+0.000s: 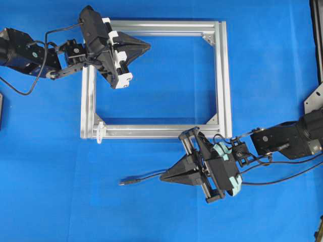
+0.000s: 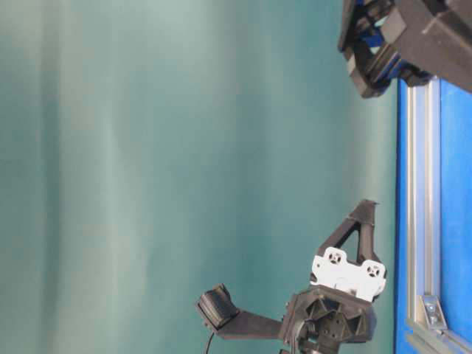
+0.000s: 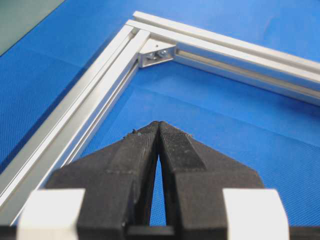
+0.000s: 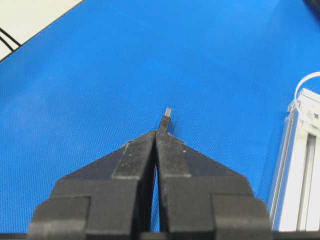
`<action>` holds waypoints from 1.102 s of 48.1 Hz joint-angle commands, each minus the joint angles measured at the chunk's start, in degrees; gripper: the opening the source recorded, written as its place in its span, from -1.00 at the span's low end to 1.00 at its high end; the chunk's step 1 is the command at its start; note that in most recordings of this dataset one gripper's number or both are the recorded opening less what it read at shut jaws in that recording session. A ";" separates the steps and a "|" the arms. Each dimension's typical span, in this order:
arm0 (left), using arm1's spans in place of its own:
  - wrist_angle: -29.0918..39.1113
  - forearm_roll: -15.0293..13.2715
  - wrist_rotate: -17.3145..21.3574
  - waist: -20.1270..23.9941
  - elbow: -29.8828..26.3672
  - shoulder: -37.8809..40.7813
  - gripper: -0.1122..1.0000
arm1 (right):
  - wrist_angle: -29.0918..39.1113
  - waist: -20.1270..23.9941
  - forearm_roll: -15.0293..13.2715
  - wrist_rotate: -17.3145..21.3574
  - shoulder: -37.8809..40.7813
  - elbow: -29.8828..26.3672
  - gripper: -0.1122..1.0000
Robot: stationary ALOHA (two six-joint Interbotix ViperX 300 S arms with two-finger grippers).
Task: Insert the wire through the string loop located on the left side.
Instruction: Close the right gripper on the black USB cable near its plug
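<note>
Currently we log the scene from biggest item down. Blue table (image 1: 166, 217) carries the square aluminium frame (image 1: 223, 80), lying flat near the centre of the overhead view.

Left gripper (image 1: 146, 46) hovers over the frame's upper-left corner; its wrist view shows the jaws pressed together with nothing between them. Right gripper (image 1: 164, 177) sits just below the frame's lower rail, jaws likewise closed. In the right wrist view the plug tip (image 4: 167, 117) pokes out just beyond the fingertips; we cannot tell whether it is pinched or merely lies beneath them.

The wire (image 1: 146, 177) runs along the table from under the right gripper toward the left, ending in the plug at its free end, well apart from the frame.

The string loop (image 1: 99, 132) stands at the frame's lower-left corner, a thin whitish ring; the right wrist view also catches it (image 4: 306, 86).

Handling judgement: we expect the wire to be light and limp, sagging if held far back, so the grip belongs close behind the stiff plug. The loop looks flimsy and may fold aside when nudged, so steadying it with the left gripper seems prudent.
</note>
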 commanded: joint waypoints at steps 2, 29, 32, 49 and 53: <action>2.02 1.14 0.35 -0.18 -0.88 -2.99 -0.80 | 0.18 0.44 0.09 0.70 -3.43 -0.70 -0.79; 2.64 1.32 0.26 0.18 -0.88 -3.08 -0.80 | 4.39 0.35 0.00 4.92 -3.16 -2.29 -0.71; 2.64 1.32 0.35 0.18 -0.88 -3.08 -0.80 | 4.66 0.44 0.09 5.71 -3.08 -2.29 -0.49; 2.64 1.32 0.26 0.18 -0.88 -3.16 -0.80 | 5.01 0.35 2.37 7.29 -2.29 -2.55 0.74; 2.64 1.32 0.26 0.18 -0.88 -3.16 -0.80 | 5.10 0.44 2.90 7.47 -0.88 -3.25 0.79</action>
